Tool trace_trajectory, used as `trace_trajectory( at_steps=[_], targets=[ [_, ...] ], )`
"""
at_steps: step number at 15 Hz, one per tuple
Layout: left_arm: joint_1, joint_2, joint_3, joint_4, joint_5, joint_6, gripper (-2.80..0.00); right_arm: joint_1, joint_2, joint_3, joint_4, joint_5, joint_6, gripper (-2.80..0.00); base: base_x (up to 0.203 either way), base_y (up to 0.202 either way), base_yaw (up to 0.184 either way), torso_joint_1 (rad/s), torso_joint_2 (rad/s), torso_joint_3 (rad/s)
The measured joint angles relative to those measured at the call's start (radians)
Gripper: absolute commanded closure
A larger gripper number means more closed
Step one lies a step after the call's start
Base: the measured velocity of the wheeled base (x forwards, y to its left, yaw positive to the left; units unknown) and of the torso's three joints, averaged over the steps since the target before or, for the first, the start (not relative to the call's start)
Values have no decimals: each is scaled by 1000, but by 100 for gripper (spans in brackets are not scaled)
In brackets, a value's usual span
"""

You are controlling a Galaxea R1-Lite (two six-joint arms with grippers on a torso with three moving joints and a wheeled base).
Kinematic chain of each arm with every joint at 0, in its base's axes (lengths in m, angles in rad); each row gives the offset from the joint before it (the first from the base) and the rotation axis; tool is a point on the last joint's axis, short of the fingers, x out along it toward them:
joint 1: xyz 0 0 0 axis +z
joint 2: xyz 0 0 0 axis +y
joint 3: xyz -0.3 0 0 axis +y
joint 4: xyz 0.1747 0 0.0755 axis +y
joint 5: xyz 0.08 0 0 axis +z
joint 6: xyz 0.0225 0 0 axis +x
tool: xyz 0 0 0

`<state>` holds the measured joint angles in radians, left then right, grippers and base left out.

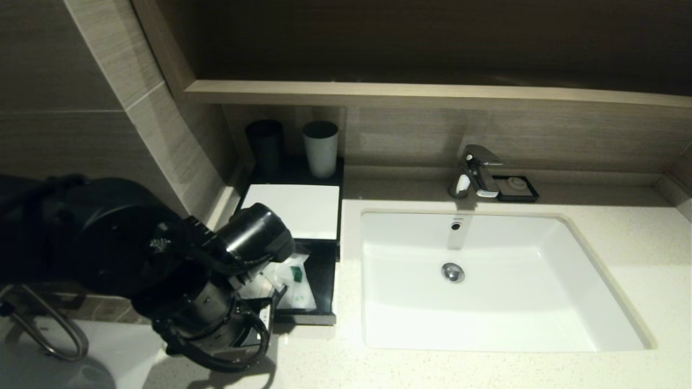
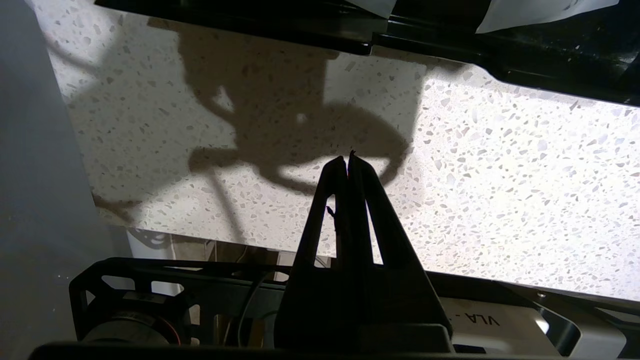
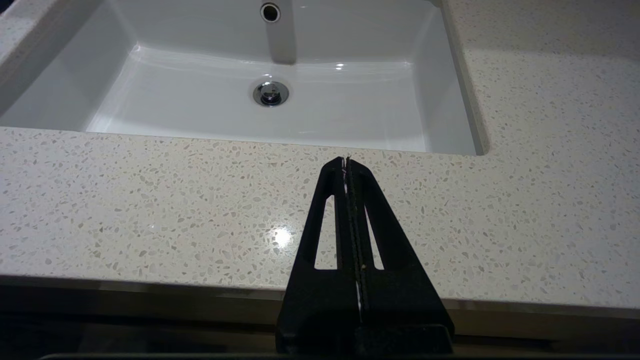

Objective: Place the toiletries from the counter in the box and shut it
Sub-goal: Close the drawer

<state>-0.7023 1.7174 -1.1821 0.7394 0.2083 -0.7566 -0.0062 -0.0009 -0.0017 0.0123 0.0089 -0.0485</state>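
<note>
The black box [image 1: 292, 208] with a white top panel stands left of the basin, its front drawer [image 1: 323, 292] pulled out. Toiletries lie in the drawer, among them a white sachet with a green label [image 1: 296, 274]; their white edges also show in the left wrist view [image 2: 525, 12]. My left arm [image 1: 216, 292] hangs over the drawer's front left corner and hides part of it. My left gripper [image 2: 347, 160] is shut and empty, above bare speckled counter [image 2: 500, 190] just in front of the drawer's edge [image 2: 550, 70]. My right gripper [image 3: 346, 161] is shut and empty over the counter's front strip.
A dark cup [image 1: 265, 143] and a grey cup [image 1: 320, 148] stand behind the box. The white basin [image 1: 540, 324] fills the middle, with a tap [image 1: 478, 170] and a black soap dish [image 1: 517, 188] behind it. A wooden ledge [image 1: 432, 94] runs along the wall.
</note>
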Motion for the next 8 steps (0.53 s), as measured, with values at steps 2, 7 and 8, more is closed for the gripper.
trace_trajectory(
  at_steps=[2,7,8],
  targets=[
    [1,13,-3,-21,0,0,0,0,0,0,0,0,0,0,0,0,0,0,0,0],
    [2,38,0,-64,-6,1,0,0,0,0,0,0,0,0,0,0,0,0,0,0],
    [3,41,-2,-65,-6,1,0,0,0,0,0,0,0,0,0,0,0,0,0,0]
  ],
)
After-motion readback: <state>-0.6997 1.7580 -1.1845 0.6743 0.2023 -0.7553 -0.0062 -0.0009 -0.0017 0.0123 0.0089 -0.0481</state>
